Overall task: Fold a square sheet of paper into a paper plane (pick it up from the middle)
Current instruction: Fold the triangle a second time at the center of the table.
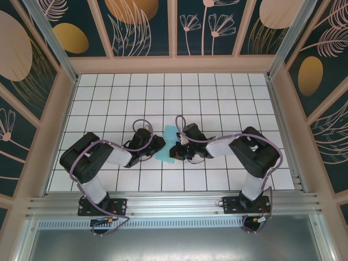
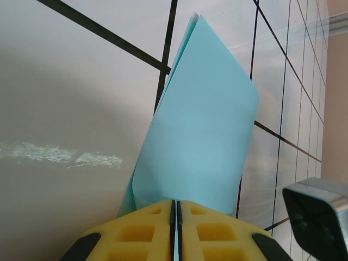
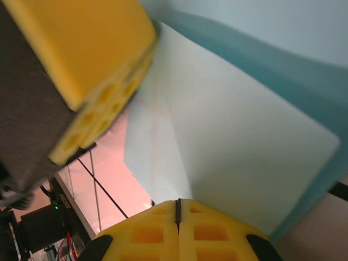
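Foreground: left gripper (image 2: 175,209) slightly open over folded square sheet of paper (image 2: 201,136); right gripper (image 3: 178,209) clamped on opposite edge; two-sided contact likely aligns layers for creasing

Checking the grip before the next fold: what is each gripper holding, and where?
Only the right gripper holds the folded blue paper. The left gripper is slightly open over one edge, the right gripper shut on the opposite side.

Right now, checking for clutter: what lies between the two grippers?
The folded sheet of paper spans that stretch in the top view; the left gripper is slightly open over one edge and the right gripper pinches the other.
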Controlling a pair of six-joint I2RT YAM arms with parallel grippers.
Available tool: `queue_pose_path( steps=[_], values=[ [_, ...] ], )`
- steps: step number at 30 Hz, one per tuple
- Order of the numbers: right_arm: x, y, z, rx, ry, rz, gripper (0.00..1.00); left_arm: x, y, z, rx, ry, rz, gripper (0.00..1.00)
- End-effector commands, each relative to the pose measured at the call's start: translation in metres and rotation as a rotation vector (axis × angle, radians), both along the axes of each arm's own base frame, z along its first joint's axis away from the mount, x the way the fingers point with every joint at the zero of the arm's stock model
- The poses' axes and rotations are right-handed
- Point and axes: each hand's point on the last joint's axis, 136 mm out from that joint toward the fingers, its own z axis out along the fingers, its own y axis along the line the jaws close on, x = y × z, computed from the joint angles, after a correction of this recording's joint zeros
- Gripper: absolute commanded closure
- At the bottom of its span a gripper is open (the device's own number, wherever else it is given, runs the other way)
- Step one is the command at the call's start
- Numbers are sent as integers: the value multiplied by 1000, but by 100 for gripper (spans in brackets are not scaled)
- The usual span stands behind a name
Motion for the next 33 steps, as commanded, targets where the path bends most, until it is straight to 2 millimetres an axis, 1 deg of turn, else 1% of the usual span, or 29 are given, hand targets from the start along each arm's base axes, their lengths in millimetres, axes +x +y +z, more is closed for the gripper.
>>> queue_pose_path(
  steps=[1, 3, 6, 9, 17, 19, 24, 26, 27, 29, 31, 33],
  values=[
    [8, 12, 31, 28, -40, 21, 97, -22, 14, -36, 63, 112, -8, 86],
    [12, 13, 28, -6, -10, 7, 97, -23, 14, -37, 70, 114, -11, 86],
    [15, 15, 16, -43, 3, 9, 97, -23, 15, -37, 80, 113, -9, 86],
    [14, 13, 6, -59, 34, 0, 98, -22, 15, -37, 84, 113, -12, 86],
    [6, -6, -24, -159, 60, -8, 98, -24, 19, -45, 111, 135, -5, 87],
    [6, -10, -26, -178, 57, -12, 98, -26, 19, -47, 114, 140, -6, 87],
    [8, -7, -16, -171, 39, 3, 97, -26, 20, -47, 115, 141, -5, 87],
    [6, -9, -17, -189, 42, 10, 96, -26, 20, -47, 119, 142, -6, 87],
    [5, -11, -22, -203, 51, 8, 97, -26, 21, -47, 120, 142, -5, 87],
    [-2, -20, -39, -249, 84, 5, 96, -25, 20, -47, 120, 140, -6, 87],
    [-8, -27, -53, -272, 110, 1, 97, -25, 20, -46, 120, 140, -6, 87],
    [-9, -29, -56, -267, 118, -6, 97, -25, 19, -46, 121, 141, -10, 88]
  ],
)
